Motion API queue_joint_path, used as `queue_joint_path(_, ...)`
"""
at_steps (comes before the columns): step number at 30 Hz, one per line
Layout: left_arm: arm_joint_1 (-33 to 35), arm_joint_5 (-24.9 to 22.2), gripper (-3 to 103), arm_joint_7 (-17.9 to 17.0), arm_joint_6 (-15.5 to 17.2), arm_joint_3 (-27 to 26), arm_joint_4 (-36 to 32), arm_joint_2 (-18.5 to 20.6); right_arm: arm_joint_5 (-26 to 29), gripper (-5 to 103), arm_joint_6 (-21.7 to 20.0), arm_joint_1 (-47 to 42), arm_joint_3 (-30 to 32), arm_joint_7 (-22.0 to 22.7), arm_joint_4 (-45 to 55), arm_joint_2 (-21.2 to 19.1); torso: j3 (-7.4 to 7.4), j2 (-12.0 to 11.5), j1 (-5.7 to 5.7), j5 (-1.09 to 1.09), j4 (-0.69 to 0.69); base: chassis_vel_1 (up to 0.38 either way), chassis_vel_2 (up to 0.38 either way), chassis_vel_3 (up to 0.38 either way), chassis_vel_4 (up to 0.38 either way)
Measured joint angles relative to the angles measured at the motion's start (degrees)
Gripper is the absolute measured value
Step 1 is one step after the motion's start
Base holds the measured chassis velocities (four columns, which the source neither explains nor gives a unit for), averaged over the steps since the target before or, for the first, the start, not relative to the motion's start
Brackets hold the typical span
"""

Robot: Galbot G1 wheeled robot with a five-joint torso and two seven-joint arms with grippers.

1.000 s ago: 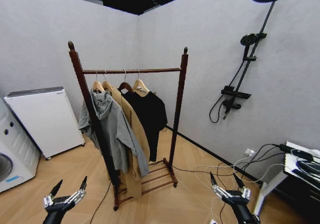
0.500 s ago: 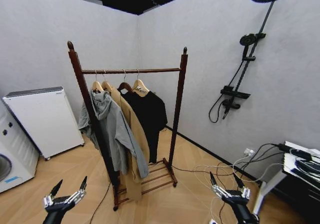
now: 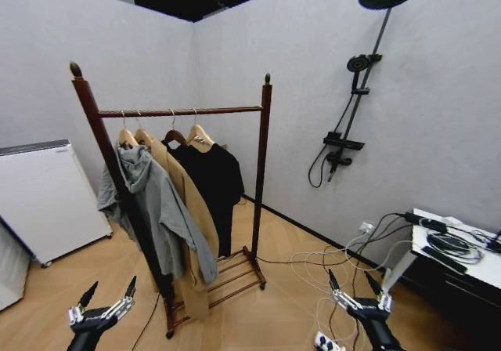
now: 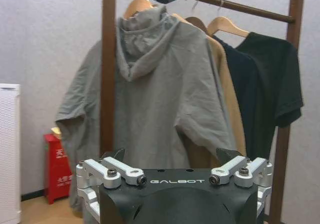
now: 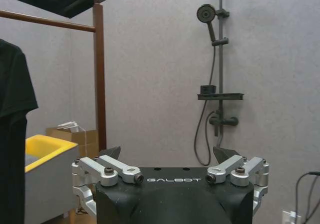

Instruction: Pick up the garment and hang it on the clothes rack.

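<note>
Hovering low in the foreground, the left pincer and right pincer both have their fingers spread apart, holding nothing. Farther back stands the clothes rack. On its rail — beside a grey hooded sweatshirt and tan coat — the garment hangs, nearest the right post.

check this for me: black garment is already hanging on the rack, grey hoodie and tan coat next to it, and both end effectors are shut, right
Not quite: both end effectors are open, not shut. In the head view the left end effector and right end effector sit low with fingers spread. The rest holds: the black garment hangs on the clothes rack beside the tan coat and grey hoodie.
</note>
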Motion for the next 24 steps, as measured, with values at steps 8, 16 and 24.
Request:
queue_joint_path(8,0.0,0.0,100,0.0,0.0,0.0,0.0,0.0,0.0,100,0.0,0.0,0.0,0.0,0.0,0.0,0.00,0.0,0.00,0.02,-0.01,-0.120,-0.113,-0.119,-0.123)
queue_joint_path(16,0.0,0.0,100,0.0,0.0,0.0,0.0,0.0,0.0,100,0.0,0.0,0.0,0.0,0.0,0.0,0.00,0.0,0.00,0.00,0.01,-0.127,-0.121,-0.125,-0.127)
queue_joint_path(24,0.0,0.0,100,0.0,0.0,0.0,0.0,0.0,0.0,100,0.0,0.0,0.0,0.0,0.0,0.0,0.00,0.0,0.00,0.00,0.00,-0.130,-0.132,-0.121,-0.125)
